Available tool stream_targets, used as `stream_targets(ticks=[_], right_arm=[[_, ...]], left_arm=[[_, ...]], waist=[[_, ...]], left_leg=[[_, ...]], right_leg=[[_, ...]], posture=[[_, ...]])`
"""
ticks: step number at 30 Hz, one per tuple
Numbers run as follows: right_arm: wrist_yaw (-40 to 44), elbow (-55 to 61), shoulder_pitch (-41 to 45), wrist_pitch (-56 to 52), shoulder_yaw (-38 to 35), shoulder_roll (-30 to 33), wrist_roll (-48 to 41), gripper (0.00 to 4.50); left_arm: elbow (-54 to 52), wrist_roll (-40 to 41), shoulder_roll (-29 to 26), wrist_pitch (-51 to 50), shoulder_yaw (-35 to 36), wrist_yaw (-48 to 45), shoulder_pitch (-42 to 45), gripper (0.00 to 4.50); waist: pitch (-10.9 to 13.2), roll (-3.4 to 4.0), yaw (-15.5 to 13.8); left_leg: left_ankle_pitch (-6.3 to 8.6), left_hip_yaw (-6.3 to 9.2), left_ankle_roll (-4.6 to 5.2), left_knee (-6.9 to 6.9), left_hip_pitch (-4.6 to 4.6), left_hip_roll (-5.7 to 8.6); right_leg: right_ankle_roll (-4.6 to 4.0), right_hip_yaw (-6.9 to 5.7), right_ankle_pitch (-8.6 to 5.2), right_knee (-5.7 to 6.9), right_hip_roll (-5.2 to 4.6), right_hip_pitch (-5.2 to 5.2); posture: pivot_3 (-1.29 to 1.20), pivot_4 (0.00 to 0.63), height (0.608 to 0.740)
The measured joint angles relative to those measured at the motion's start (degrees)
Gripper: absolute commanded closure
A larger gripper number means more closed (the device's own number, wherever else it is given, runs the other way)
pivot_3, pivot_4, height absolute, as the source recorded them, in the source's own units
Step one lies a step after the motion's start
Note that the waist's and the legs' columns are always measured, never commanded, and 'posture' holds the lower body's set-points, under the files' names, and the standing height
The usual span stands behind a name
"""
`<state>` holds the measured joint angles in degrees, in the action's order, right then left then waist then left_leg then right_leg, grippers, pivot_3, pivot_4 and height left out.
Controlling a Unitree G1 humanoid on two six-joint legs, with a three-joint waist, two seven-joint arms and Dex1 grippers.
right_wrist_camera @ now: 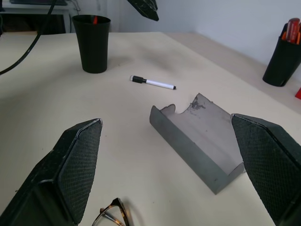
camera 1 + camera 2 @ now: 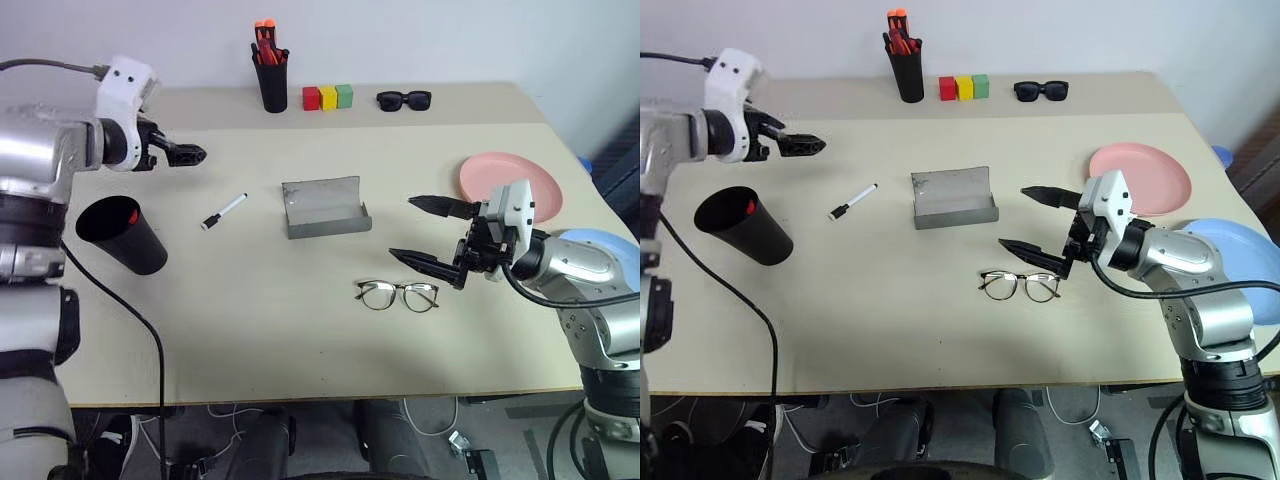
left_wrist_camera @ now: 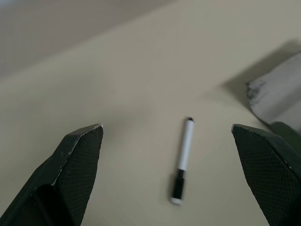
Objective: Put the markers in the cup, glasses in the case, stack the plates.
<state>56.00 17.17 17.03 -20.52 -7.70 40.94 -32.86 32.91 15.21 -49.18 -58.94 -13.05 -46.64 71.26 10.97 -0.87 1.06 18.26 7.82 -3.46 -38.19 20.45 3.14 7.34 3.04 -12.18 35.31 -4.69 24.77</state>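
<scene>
Judging by how things lie, the job is only partly done: one red marker [image 2: 132, 216] already stands inside the black cup [image 2: 125, 235] at the left edge of the head view, its tip just showing at the rim, while the white marker [image 2: 224, 211] with the black cap lies loose on the counter [image 2: 300, 340] between the cup and the grey case [image 2: 325, 207] in the middle of the frame. The left gripper [image 2: 190, 154] hangs in the upper left, above and to the left of that marker, jaws spread wide and empty; its wrist view has the white marker lying between the two fingertips but well below them, so a descent and a close look like the step in hand. The case lies with its lid open and nothing in it. The glasses [image 2: 397, 294] rest folded on the counter just below and to the right of the case, close under the right gripper [image 2: 432, 232], whose jaws are also wide apart and hold nothing, poised near the frame without touching it. The pink plate [image 2: 505, 183] sits at the right of the counter, and the light blue plate [image 2: 1235, 262] shows at the far right edge, partly hidden behind the right arm; the two are side by side, not stacked. So what is left, I would say, is one marker, the glasses and both plates.
</scene>
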Motion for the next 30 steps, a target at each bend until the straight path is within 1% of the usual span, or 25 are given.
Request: stream_targets(ticks=[3, 8, 10, 15, 20, 23, 30], right_arm=[[-0.3, 0.4, -0.18, -0.01, -0.02, 0.0, 0.01, 0.0], [-0.52, 0.53, -0.12, -0.01, 0.0, -0.09, 0.0, 0.0], [-0.56, 0.52, -0.01, -0.01, 0.07, -0.44, 0.02, 0.0], [-0.53, 0.52, 0.16, 0.01, 0.26, -0.76, 0.06, 0.0], [-0.13, 0.49, 0.13, 0.14, 0.26, -0.75, 0.09, 0.0], [0.03, 0.49, 0.14, 0.17, 0.26, -0.75, 0.11, 0.0], [-0.32, 0.49, 0.12, 0.16, 0.26, -0.78, 0.11, 0.0]], left_arm=[[7.98, -3.63, 2.06, 0.82, -3.36, -3.42, 3.79, 0.02], [18.03, -9.0, 4.57, 2.39, -8.16, -10.95, 7.28, 0.02], [21.43, -11.49, 5.56, 4.05, -10.34, -14.52, 7.78, 0.02], [27.82, -17.05, 7.6, 10.17, -13.12, -19.2, 8.31, 0.02], [34.14, -22.4, 10.74, 18.12, -13.38, -18.68, 8.37, 0.02], [37.56, -23.88, 14.01, 21.73, -12.63, -16.28, 8.22, 0.02], [41.22, -25.91, 17.27, 25.52, -10.43, -14.06, 8.15, 0.02]], waist=[[0.0, 0.0, 0.26], [0.01, 0.0, 0.24], [0.01, 0.0, 0.18], [0.01, -0.01, 0.12], [0.02, -0.03, -0.01], [0.02, -0.04, -0.2], [0.03, -0.04, 0.13]], left_leg=[[0.0, -0.02, 0.0, 0.0, -0.01, -0.01], [0.0, -0.02, 0.0, 0.0, 0.02, 0.0], [0.0, -0.02, 0.0, 0.0, 0.02, 0.0], [0.0, -0.02, 0.0, -0.01, 0.03, 0.0], [0.0, -0.01, 0.0, -0.03, 0.04, 0.0], [0.0, 0.0, 0.0, -0.05, 0.06, 0.0], [0.01, -0.01, 0.01, -0.04, 0.04, 0.0]], right_leg=[[0.0, 0.0, 0.0, 0.02, 0.01, 0.0], [0.01, 0.0, 0.0, 0.0, 0.0, 0.02], [0.01, 0.0, 0.0, 0.01, 0.0, 0.02], [0.01, 0.0, 0.0, 0.0, 0.0, 0.02], [0.01, 0.0, 0.0, 0.0, -0.01, 0.02], [0.01, 0.0, 0.0, 0.01, -0.01, 0.02], [0.02, 0.0, 0.0, 0.02, -0.01, 0.03]], posture=[[0.0, 0.15, 0.74], [0.0, 0.15, 0.74], [0.0, 0.15, 0.74], [0.0, 0.15, 0.74], [0.0, 0.15, 0.74], [0.0, 0.15, 0.74], [0.0, 0.15, 0.74]])
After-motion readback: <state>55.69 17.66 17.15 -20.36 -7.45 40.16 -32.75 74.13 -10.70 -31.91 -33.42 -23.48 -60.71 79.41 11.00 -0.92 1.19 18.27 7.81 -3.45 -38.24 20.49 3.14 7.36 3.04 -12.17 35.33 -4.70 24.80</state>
